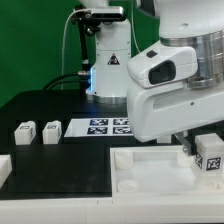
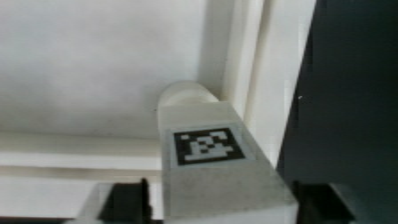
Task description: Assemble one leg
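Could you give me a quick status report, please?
Pincer open around leg. Leg at panel corner, contact unclear. No obstruction seen.

On the table [image 1: 65, 168], the far-left leg [image 1: 22, 132] and the neighbour leg [image 1: 50, 130] stand side by side. The marker board [image 1: 105, 127] lies just to their right in the exterior view. In front lies the flat panel [image 1: 150, 172] — a leg [image 1: 208, 155] is at its right end, between the fingers of the gripper [image 2: 214, 205].
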Controlling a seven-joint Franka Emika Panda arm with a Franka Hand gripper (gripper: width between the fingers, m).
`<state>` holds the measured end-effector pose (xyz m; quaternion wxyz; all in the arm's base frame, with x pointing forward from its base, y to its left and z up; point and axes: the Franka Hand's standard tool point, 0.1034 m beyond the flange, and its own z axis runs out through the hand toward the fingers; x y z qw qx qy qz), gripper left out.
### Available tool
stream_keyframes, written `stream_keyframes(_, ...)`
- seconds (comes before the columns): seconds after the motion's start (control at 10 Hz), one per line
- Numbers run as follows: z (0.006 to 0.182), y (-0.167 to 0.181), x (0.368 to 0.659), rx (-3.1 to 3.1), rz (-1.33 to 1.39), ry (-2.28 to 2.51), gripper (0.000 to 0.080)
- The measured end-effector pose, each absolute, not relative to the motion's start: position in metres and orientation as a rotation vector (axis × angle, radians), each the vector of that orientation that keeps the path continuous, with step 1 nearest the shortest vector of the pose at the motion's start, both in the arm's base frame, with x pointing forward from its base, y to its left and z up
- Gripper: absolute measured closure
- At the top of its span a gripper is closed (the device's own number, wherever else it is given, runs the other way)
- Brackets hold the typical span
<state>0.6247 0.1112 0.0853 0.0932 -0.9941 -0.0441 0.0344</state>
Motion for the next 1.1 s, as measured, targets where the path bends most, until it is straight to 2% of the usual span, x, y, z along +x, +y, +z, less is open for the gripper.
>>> stream_keyframes(0.1,0.085,0.110,0.625,-2.957,0.116,0.024,0.0498)
stream_keyframes(0.4,0.084,0.107,0.628,-2.939,0.091,0.372,0.0498)
stream_keyframes(0.9,0.082,0.112,0.623,-2.461,0.169,1.543,0.0499)
stream_keyframes(1.1,0.082,0.119,0.621,-2.332,0.212,1.714,0.0499)
